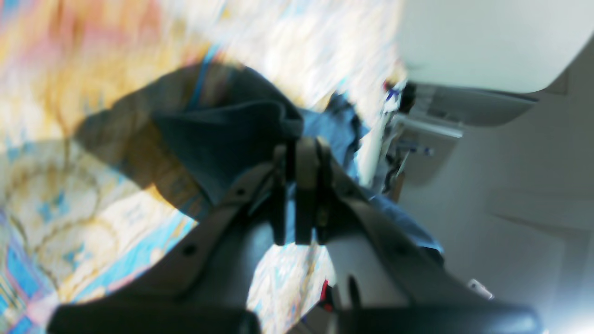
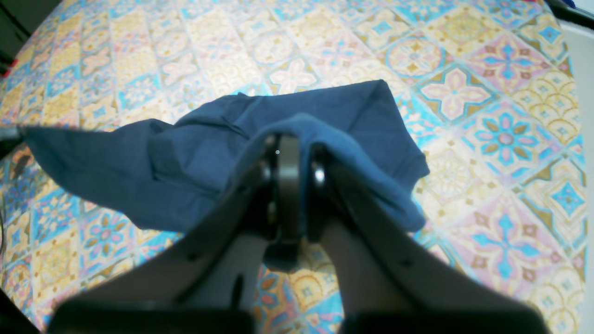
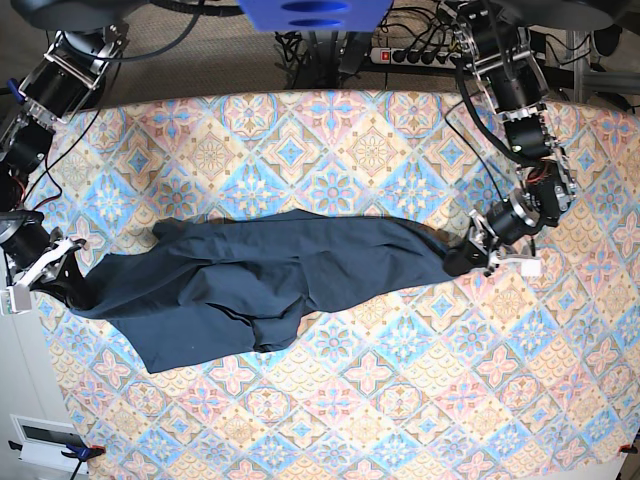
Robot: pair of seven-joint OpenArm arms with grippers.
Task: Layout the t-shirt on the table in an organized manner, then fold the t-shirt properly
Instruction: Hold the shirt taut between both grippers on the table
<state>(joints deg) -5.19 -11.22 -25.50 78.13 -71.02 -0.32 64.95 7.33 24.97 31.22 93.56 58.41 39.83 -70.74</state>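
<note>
The dark navy t-shirt [image 3: 260, 285] is pulled into a long wrinkled band across the middle of the patterned table [image 3: 380, 400], stretched between both arms. My left gripper [image 3: 465, 258] pinches its right end; in the blurred left wrist view the gripper [image 1: 301, 144] is shut on a fold of the t-shirt [image 1: 222, 139] lifted above the table [image 1: 69, 208]. At the table's left edge my right gripper [image 3: 75, 285] holds the other end. In the right wrist view the gripper [image 2: 294, 144] is shut, with the t-shirt [image 2: 139, 176] draped over its fingers above the table [image 2: 464, 93].
A power strip [image 3: 410, 55] and cables lie behind the table's far edge. A white box [image 3: 40, 440] sits off the table at the lower left. A blue part [image 3: 315, 12] hangs at the top centre. Both arms reach in from the far corners.
</note>
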